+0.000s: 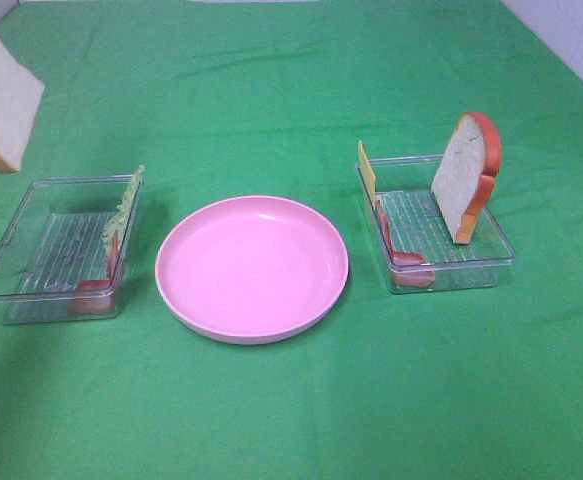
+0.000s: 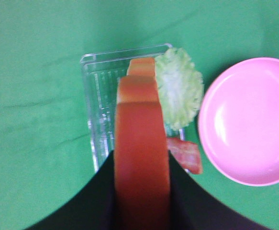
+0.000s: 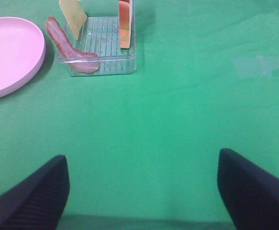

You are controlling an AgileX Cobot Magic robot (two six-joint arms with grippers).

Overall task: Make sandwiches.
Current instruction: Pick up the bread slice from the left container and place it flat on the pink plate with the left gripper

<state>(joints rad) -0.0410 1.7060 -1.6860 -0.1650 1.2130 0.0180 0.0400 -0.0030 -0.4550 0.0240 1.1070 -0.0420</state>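
Left wrist view: left gripper (image 2: 141,184) clamped on a bread slice (image 2: 141,143), edge-on, held above the left tray (image 2: 98,96) — lettuce (image 2: 177,91) and bacon (image 2: 187,155) lean at its wall nearest the pink plate (image 2: 247,120). Meanwhile the right gripper (image 3: 141,191) is spread wide, empty, over green cloth (image 3: 144,120).

I had open tabletop (image 1: 271,420) before the pink plate (image 1: 252,268); a bread slice (image 1: 459,190) stood tall in the right tray (image 1: 451,272).

One bread slice (image 1: 1,95) hangs aloft; second bread slice (image 1: 461,190) stands upright.
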